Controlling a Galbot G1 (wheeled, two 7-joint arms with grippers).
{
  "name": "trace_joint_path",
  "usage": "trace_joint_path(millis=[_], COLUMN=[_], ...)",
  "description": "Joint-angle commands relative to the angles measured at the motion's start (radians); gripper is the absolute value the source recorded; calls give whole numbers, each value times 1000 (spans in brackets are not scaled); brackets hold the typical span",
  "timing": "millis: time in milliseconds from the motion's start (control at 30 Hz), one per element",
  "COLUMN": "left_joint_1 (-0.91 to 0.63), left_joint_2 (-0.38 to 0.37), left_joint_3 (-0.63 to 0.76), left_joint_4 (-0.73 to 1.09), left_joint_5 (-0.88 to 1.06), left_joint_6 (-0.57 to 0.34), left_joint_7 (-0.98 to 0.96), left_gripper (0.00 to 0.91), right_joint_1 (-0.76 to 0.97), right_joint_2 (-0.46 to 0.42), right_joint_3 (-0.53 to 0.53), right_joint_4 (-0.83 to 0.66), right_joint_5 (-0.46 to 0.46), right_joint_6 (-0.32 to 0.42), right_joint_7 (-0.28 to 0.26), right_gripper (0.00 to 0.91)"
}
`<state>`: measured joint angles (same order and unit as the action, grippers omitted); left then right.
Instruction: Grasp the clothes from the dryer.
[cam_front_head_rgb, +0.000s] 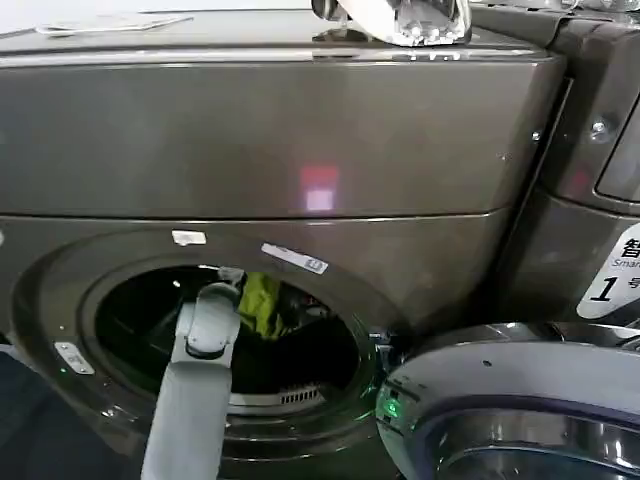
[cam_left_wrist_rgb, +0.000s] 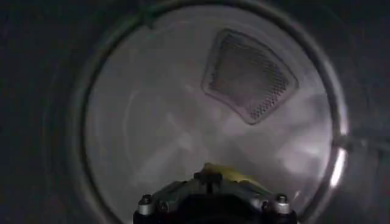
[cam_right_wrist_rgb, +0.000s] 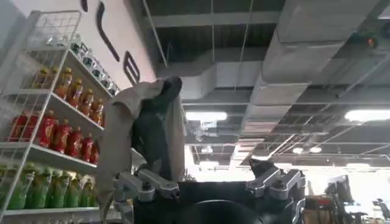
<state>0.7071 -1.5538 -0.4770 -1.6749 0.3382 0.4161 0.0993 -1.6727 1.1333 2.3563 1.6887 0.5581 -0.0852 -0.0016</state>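
The left gripper reaches through the porthole of the bronze-grey dryer; the yellow-green clothes sit right at its tip, seemingly pinched, though I cannot tell how its fingers stand. Beyond lies the bare steel drum with its mesh vent

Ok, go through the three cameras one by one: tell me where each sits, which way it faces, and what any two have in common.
Head view: on the robot's head, facing forward and down at the dryer front, with the left arm reaching into the open porthole beside the yellow-green clothes.
Left wrist view: on the left wrist, inside the drum, facing its rear wall and mesh vent; the left tool is at the edge.
Right wrist view: on the right wrist, facing up at ceiling and a drinks shelf; the right tool is open and empty.
Shared: head and left wrist views both show the yellow-green clothes.
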Motion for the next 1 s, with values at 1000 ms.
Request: trace_joint_path(millis=[1000], left_joint_1=[39], left_joint_2=[-8], left_joint_3=[9], left_joint_4=[-43], left_joint_5=[-170], left_joint_6=[44], left_joint_7=[-130], left_gripper=[0], right_joint_1=[12], right_joint_2=[-14], right_joint_3=[-1], right_joint_4=[48], right_joint_5=[19], right_joint_6=[-67], right_joint_7=[63], right_gripper=[907])
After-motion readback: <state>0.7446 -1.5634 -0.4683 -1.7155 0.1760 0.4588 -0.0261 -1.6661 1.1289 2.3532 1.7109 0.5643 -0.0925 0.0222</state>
